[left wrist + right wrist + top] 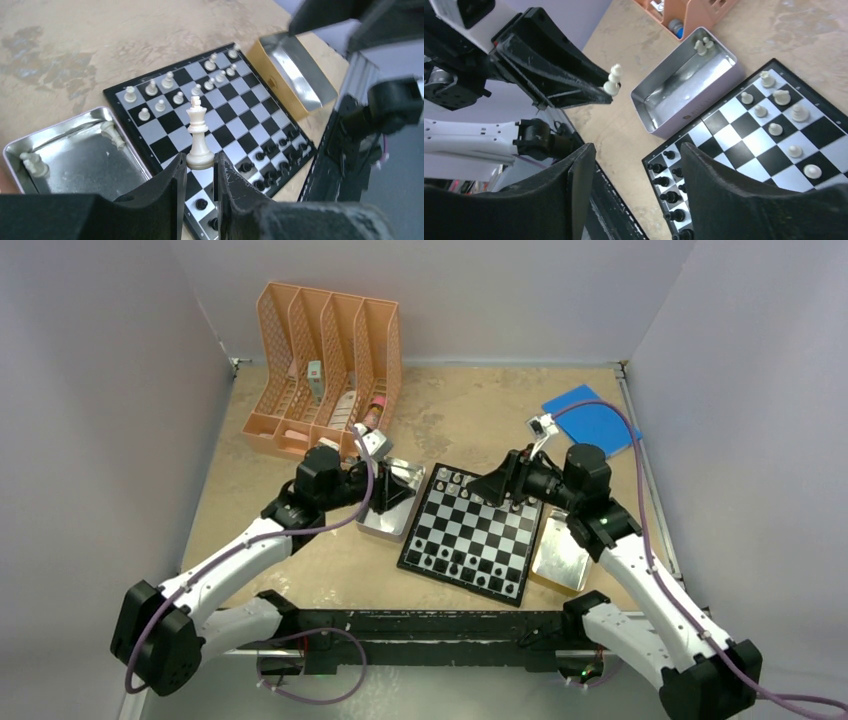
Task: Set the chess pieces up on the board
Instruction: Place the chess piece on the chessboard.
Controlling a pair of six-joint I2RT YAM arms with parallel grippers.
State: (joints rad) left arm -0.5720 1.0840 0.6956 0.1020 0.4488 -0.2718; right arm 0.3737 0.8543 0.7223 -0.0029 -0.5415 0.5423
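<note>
The board lies mid-table, with white chess pieces along its far rows and black ones along its near rows. My left gripper hovers over the silver tin beside the board's left edge, shut on the base of a white king, which stands upright between the fingertips. The right wrist view shows that king held in the air. My right gripper hangs over the board's far side, open, with nothing between its fingers.
The silver tin left of the board holds two white pieces. A gold tin lies by the board's right edge. An orange file rack stands at the back left and a blue sheet at the back right.
</note>
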